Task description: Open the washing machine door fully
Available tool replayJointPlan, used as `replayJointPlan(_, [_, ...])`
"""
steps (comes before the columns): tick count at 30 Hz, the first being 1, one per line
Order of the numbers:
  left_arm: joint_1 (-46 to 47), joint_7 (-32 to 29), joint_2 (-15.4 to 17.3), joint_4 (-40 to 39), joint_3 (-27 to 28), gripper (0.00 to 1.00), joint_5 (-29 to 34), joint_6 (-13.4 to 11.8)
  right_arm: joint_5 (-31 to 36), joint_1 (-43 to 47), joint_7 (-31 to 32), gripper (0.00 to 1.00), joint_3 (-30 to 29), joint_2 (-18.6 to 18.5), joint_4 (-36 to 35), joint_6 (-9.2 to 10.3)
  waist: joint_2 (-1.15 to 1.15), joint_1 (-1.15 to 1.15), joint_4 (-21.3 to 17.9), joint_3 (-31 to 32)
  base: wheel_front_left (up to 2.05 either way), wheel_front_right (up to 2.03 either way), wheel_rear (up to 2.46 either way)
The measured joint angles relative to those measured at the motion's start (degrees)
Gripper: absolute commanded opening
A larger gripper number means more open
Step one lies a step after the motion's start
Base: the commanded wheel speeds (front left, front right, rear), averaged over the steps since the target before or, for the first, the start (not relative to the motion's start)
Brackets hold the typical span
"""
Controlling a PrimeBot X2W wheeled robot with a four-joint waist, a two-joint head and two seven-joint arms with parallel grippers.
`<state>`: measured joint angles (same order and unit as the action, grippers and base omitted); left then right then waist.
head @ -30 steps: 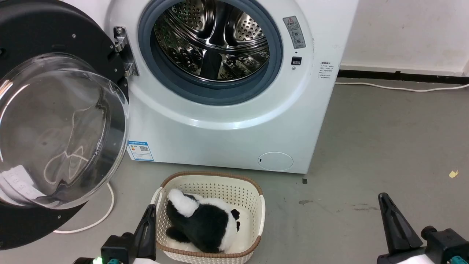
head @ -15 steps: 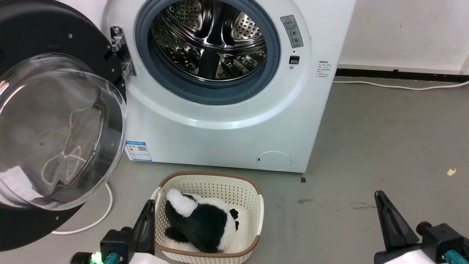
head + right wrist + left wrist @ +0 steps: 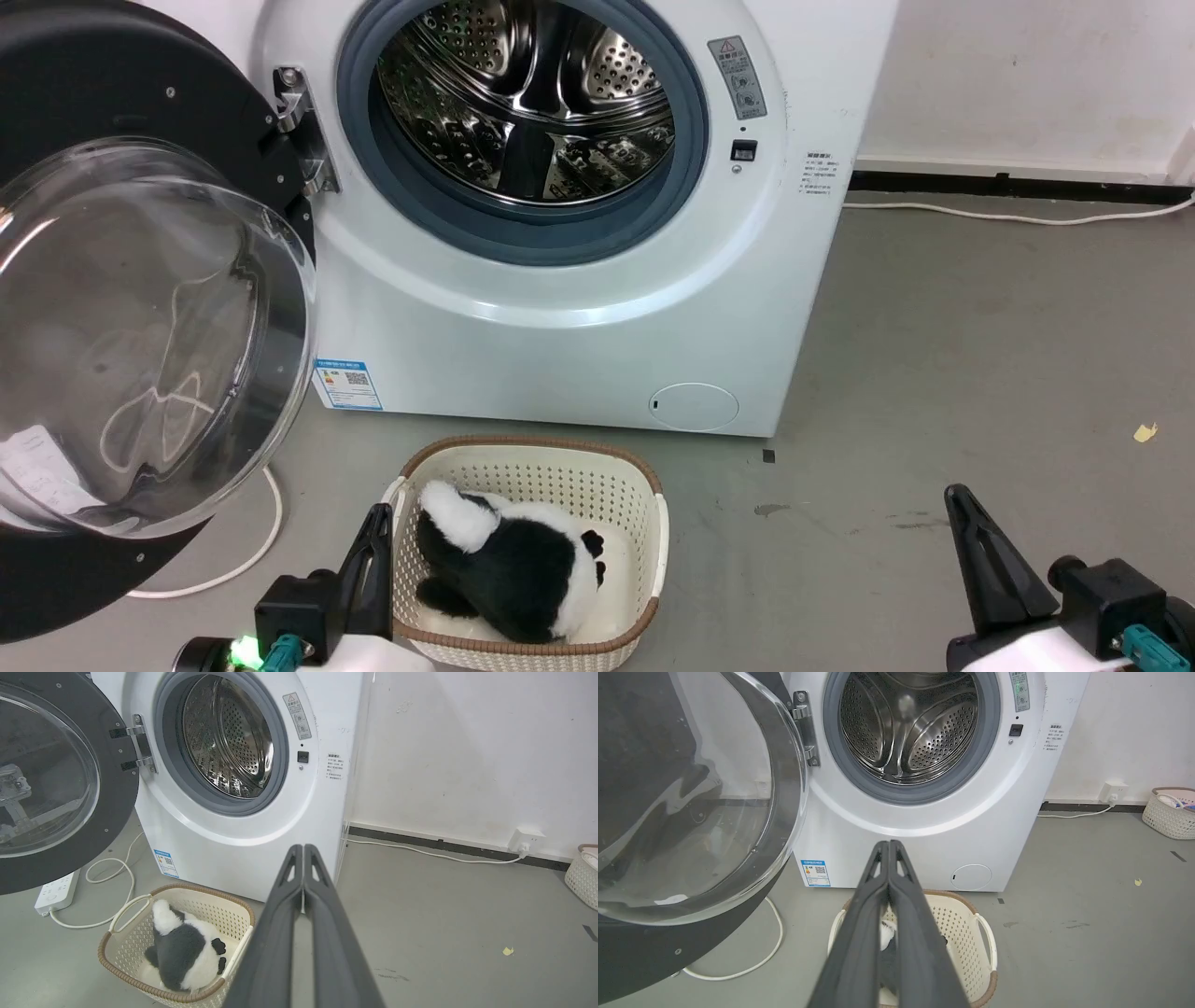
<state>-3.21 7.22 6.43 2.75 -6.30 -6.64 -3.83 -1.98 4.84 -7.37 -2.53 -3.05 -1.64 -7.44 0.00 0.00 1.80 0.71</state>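
Only the head camera has shifted since a second ago: everything sits a touch further left in its view, while the things themselves lie as they did. The washing machine door (image 3: 140,327) stands swung wide on its hinge (image 3: 299,131) at the left of the washing machine (image 3: 560,327), with its glass bowl bulging toward the robot. The steel drum (image 3: 523,103) is open to view and shows its bare perforated wall. On the floor just in front of the machine stands a cream basket (image 3: 532,446) holding a black-and-white plush toy (image 3: 509,569). The left gripper (image 3: 379,515) hangs just beside the basket's left rim. The right gripper (image 3: 954,493) is well apart from it, over bare floor. Both have their fingers pressed flat together. A second pale basket (image 3: 1169,816) stands by the wall to the right; its contents are too small to tell.
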Motion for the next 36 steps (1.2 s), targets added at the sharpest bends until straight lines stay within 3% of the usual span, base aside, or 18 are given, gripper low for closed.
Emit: replayJointPlan(36, [1.2,-4.0,-1.9,-1.4,3.5,0.0,3.6,2.1,1.0,-2.0,4.3,0.0,1.4,0.0,0.9,0.0,0.0,0.0,-1.0,-0.4,0.0,0.0,0.0])
